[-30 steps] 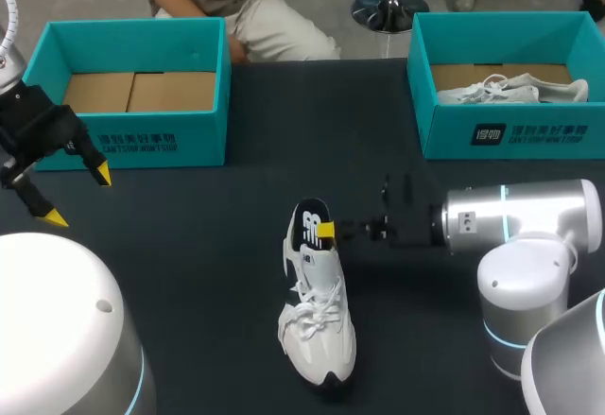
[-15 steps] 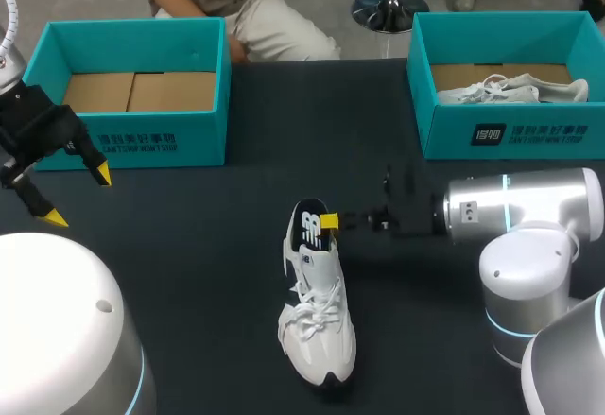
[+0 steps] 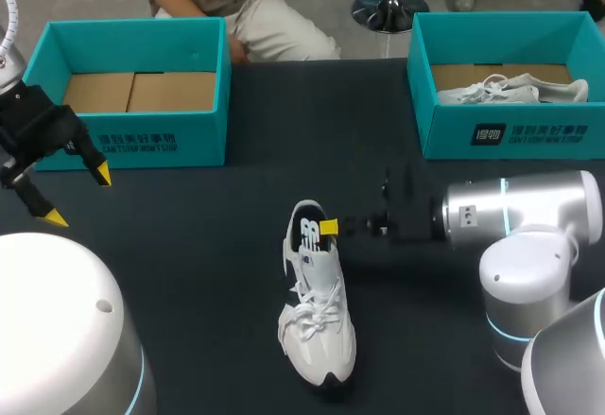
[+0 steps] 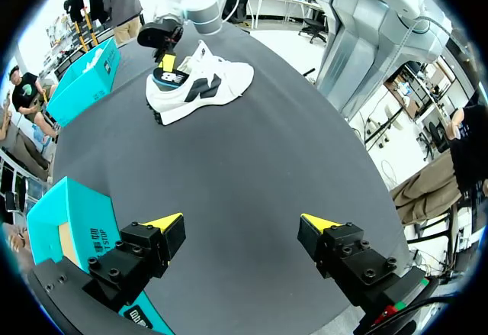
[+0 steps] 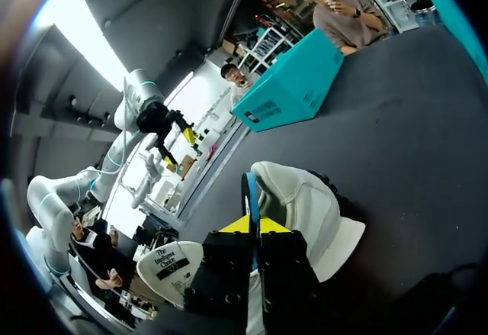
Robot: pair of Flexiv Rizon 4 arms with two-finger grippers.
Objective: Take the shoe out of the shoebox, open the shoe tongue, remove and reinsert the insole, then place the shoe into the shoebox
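A white shoe lies in the middle of the table, toe toward me; the left wrist view shows the shoe far ahead. Its dark insole stands up out of the heel opening. My right gripper comes in from the right at the heel. In the right wrist view the gripper is shut on the insole's thin blue edge, with the white heel just beyond. My left gripper hangs open and empty at the table's left edge, its fingers spread wide.
An empty teal shoebox stands at the back left, close behind my left gripper. A second teal shoebox at the back right holds another white shoe. Dark bare tabletop surrounds the shoe.
My right gripper's fingers have closed on the insole at the heel. The shoe and the left arm have not moved.
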